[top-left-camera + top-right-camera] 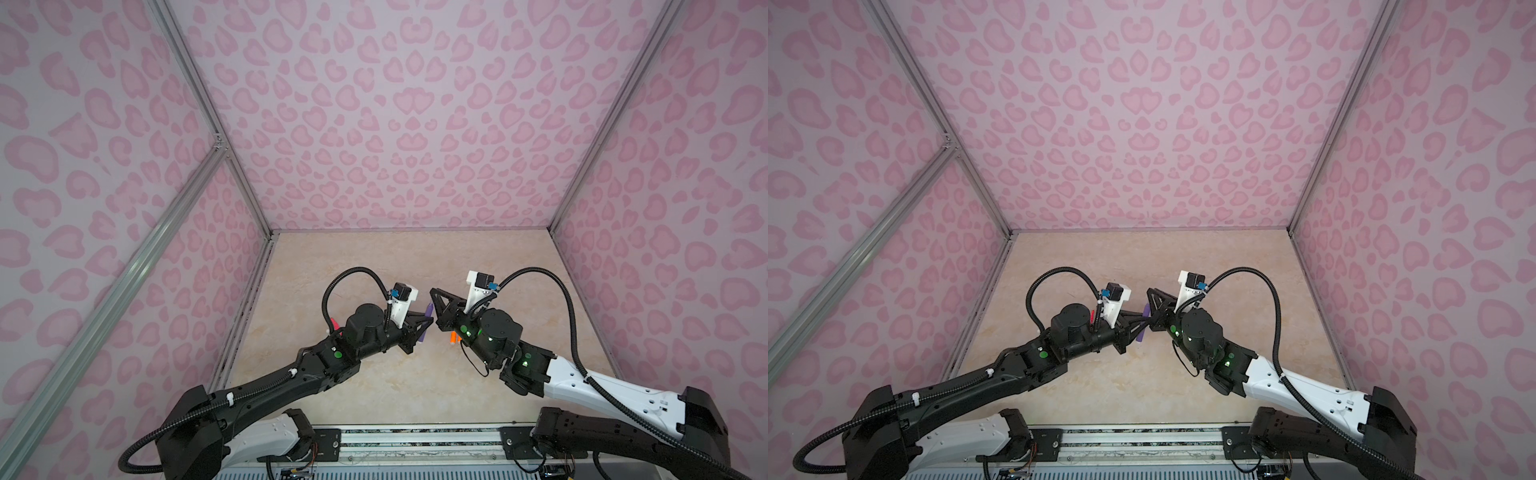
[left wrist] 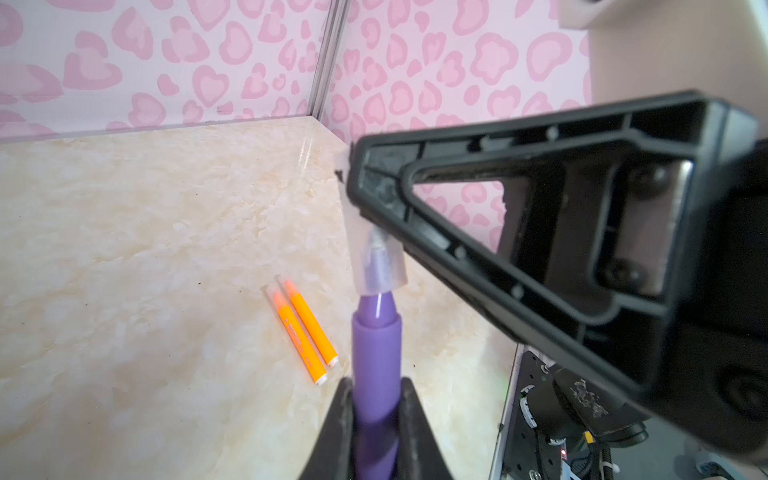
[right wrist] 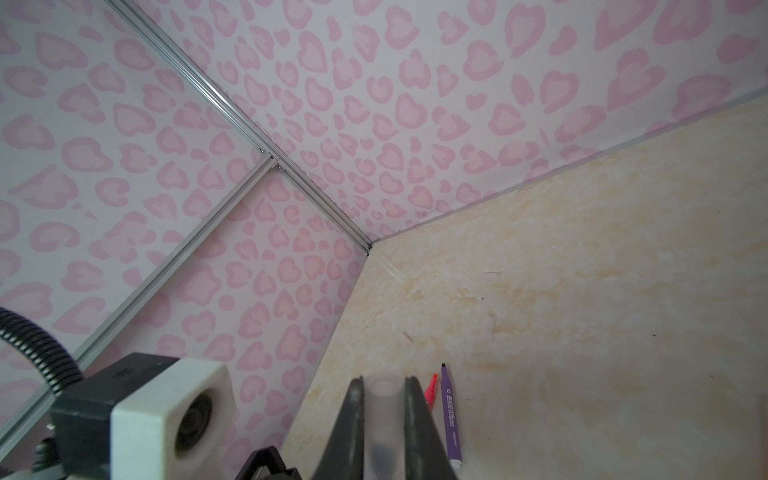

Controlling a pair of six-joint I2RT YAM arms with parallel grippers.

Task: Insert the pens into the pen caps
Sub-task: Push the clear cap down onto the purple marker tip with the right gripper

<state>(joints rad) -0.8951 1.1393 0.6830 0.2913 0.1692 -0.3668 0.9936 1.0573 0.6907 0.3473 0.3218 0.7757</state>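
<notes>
Right now I have a purple pen point(image 2: 376, 345) meeting a clear cap point(image 2: 376, 257) above the middle of the table point(image 1: 374, 266).

On the left, a pink-red pen point(image 1: 333, 323) lies on the table beside my left arm. In the right wrist view a second purple pen point(image 3: 451, 415) lies just next to it. My left gripper point(image 1: 427, 323) is pinching the first purple pen around its barrel, tip toward the far side. In the left wrist view that tip sits inside the mouth of the cap, with the pen's neck showing below the cap's rim. My right gripper point(image 1: 433, 293), reaching in from the right, is pinching the cap between its two fingers. Further right, two orange pens point(image 2: 312, 328) lie side by side on the table by my right arm. I can't tell for sure whether they are capped.
</notes>
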